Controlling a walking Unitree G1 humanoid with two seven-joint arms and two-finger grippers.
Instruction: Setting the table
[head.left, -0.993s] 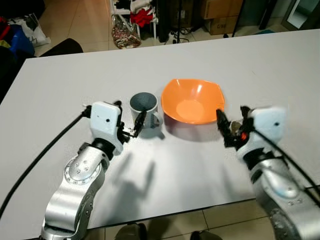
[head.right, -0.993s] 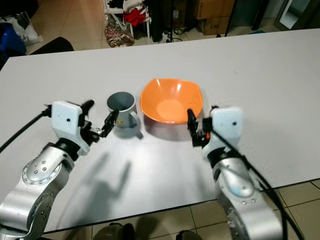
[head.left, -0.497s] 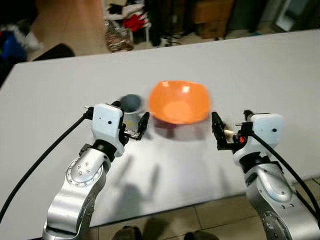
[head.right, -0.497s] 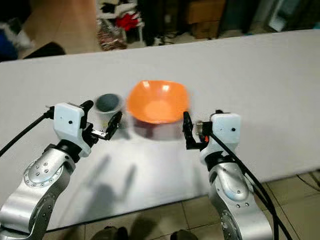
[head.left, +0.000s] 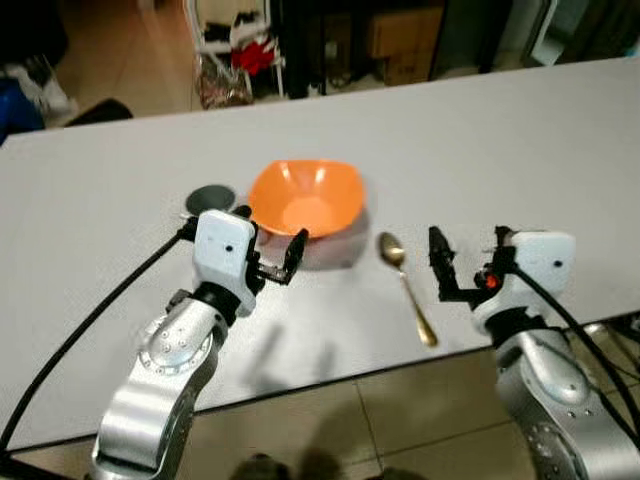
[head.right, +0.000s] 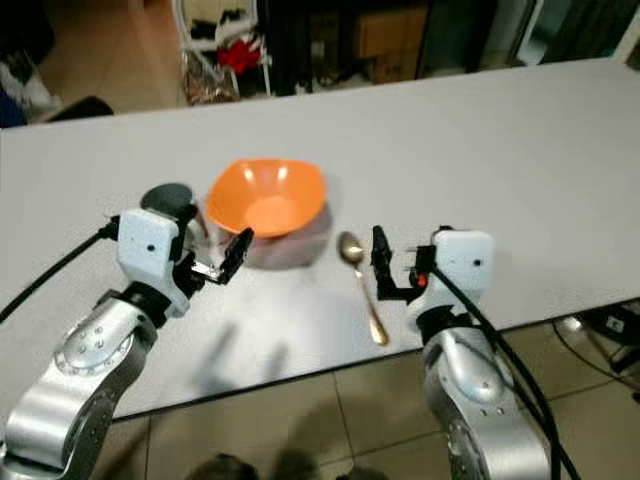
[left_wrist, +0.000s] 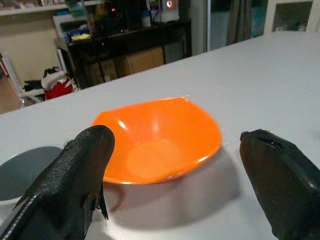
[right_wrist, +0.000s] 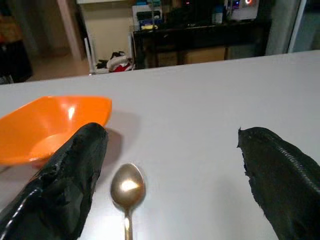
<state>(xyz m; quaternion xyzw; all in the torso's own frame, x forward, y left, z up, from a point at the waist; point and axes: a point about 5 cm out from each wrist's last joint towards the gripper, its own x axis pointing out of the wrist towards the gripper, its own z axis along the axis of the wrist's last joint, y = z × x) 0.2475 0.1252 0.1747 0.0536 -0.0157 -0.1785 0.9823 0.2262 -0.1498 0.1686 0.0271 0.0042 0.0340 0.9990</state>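
An orange bowl sits on the white table. A grey mug stands just left of it, partly hidden behind my left wrist. A gold spoon lies right of the bowl, its handle pointing to the table's near edge. My left gripper hovers open and holds nothing, just in front of the bowl and beside the mug. My right gripper is also open with nothing between its fingers, close to the right of the spoon near the front edge.
The table's near edge runs just below both grippers, with tiled floor beneath. Beyond the far edge stand a white rack with clothes, cardboard boxes and dark furniture. The far right part of the table is bare.
The whole picture has shifted, so the camera moved. The spoon, only glimpsed at the right gripper's fingers before, now lies in plain sight on the table to that gripper's left.
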